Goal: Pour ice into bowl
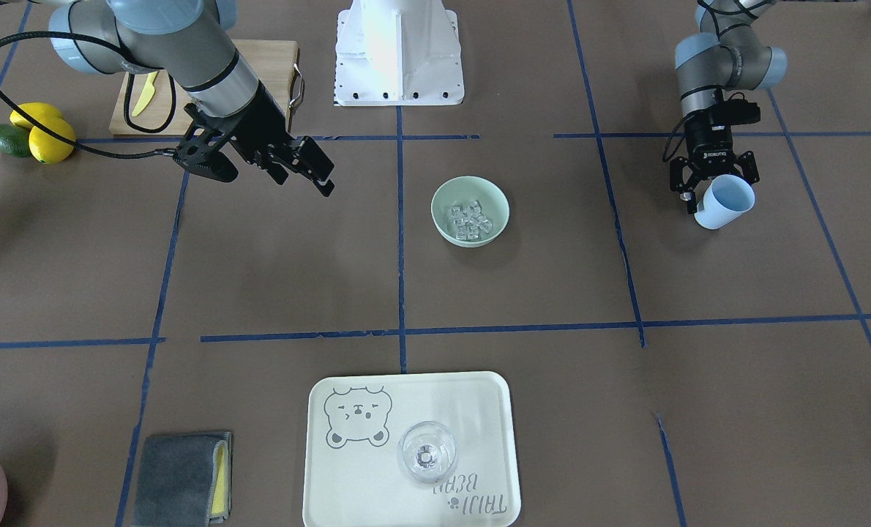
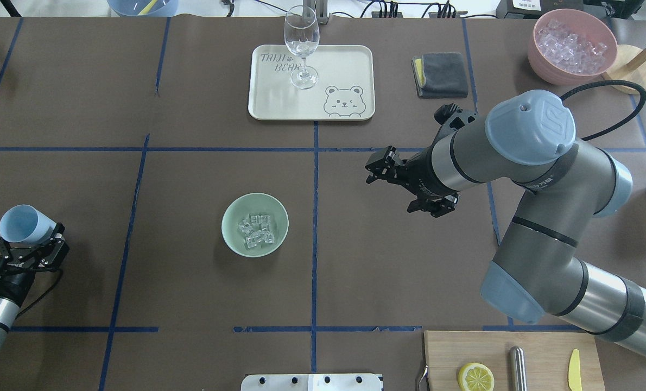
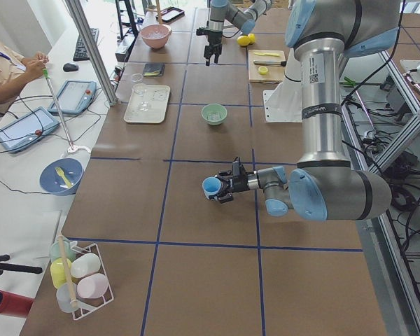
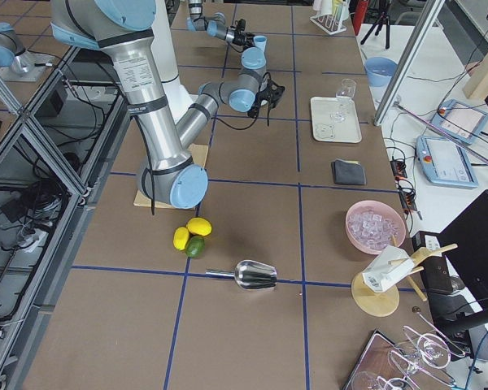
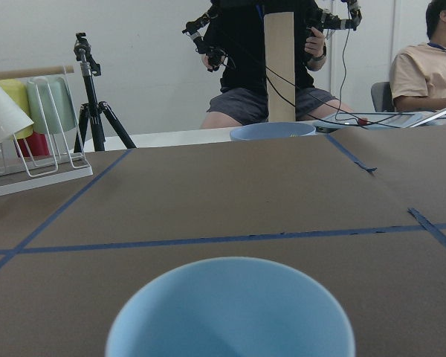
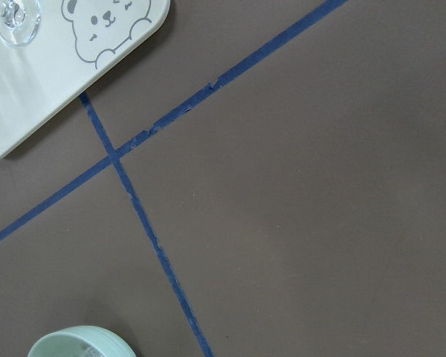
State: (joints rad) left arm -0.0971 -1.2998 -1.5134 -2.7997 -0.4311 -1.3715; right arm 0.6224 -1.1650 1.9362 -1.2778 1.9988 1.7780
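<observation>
The table (image 2: 192, 282) is brown paper crossed by blue tape lines, with wide bare room around the centre of the overhead view. At top centre of that view lies a cream tray (image 2: 350, 60) printed with a bear and the words "TAIJI BEAR". Just left of centre sits the bowl (image 2: 233, 209), pale mint green, smooth, round. In it lies the ice (image 2: 256, 230), small clear cubes heaped together. At far left the left gripper (image 2: 30, 247) is open around an upright light blue cup (image 2: 21, 224). Right of centre the right gripper (image 2: 376, 168) hangs empty, jaws apart.
</observation>
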